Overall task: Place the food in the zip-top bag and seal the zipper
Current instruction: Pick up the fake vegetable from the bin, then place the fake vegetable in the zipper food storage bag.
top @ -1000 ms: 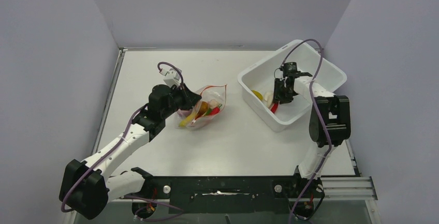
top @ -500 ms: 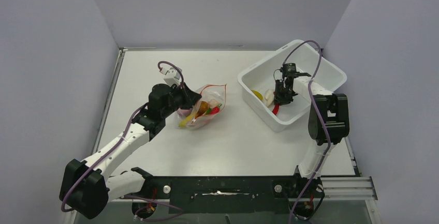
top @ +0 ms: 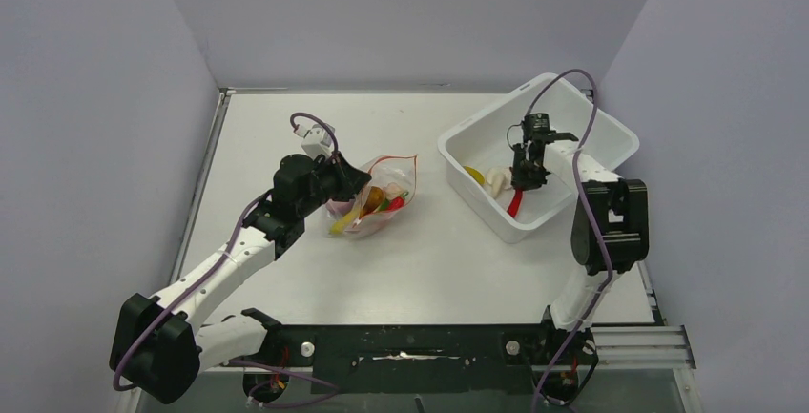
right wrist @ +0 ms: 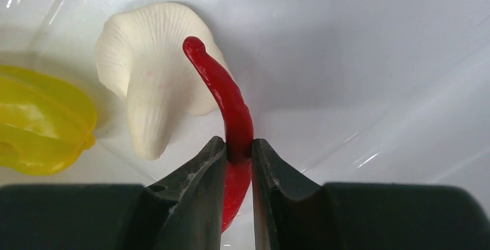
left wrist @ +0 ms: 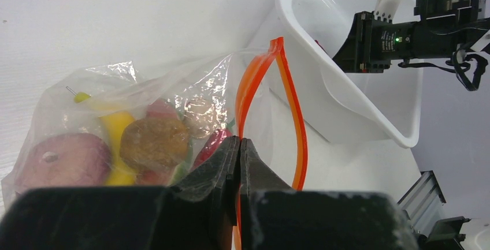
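Gripping the red chili (right wrist: 222,88) at its lower part, the right gripper (right wrist: 237,152) has both fingers pressed against the sides of this piece. It works inside the white bin (top: 611,134), which stands at the far right of the table (top: 429,260). The chili curves up out of the jaws, and its thin tip lies in front of a white ribbed piece (right wrist: 144,88); whether the two touch, I cannot tell. A yellow piece (right wrist: 40,123) lies just left of the white one on the bin floor. From above, the chili shows just on the near side of the gripper, close to the bin's near wall.

The left gripper (left wrist: 238,146) is clenched on the zip-top bag (left wrist: 115,88). It pinches the clear plastic at the mouth, right where the zipper (left wrist: 257,82) passes. The orange-red strip makes an open loop rising from the fingers, so the mouth is not sealed. The bag rests on the table to the left of the bin, well apart from the right gripper. Inside it are a yellow banana (left wrist: 115,129), a brown round bit (left wrist: 155,140), a pale purple round piece (left wrist: 63,160) and a red piece (left wrist: 211,143), packed close together.
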`<state>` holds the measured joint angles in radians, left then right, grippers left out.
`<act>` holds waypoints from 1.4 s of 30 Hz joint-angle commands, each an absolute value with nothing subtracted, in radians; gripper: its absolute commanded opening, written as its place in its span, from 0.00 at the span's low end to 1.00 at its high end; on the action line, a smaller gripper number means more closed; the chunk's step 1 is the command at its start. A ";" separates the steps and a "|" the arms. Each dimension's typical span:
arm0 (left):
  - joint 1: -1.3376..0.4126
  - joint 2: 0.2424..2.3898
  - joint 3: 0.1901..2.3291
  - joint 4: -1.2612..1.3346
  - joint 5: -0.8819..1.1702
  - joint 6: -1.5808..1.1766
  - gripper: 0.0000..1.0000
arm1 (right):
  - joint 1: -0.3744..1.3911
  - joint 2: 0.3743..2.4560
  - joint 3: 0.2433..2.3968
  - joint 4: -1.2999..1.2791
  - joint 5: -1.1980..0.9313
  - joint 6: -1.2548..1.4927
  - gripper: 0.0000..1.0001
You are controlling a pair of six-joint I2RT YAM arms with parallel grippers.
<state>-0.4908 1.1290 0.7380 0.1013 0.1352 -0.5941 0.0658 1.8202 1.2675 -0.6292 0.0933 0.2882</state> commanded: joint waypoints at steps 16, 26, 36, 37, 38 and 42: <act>-0.486 1.104 0.742 0.204 0.158 -0.598 0.00 | 0.077 1.594 1.343 -0.616 0.074 0.269 0.17; -0.488 1.102 0.749 0.200 0.160 -0.603 0.00 | 0.122 1.499 1.413 -0.572 0.072 0.268 0.17; -0.488 1.120 0.747 0.216 0.159 -0.655 0.00 | 0.261 1.412 1.369 -0.351 0.066 0.395 0.17; -0.487 1.120 0.748 0.219 0.160 -0.655 0.00 | 0.278 1.404 1.358 -0.321 0.064 0.408 0.17; -0.488 1.120 0.748 0.219 0.158 -0.655 0.00 | 0.294 1.397 1.347 -0.289 0.060 0.417 0.17; -0.487 1.126 0.749 0.216 0.154 -0.677 0.00 | 0.336 1.394 1.323 -0.191 0.018 0.454 0.17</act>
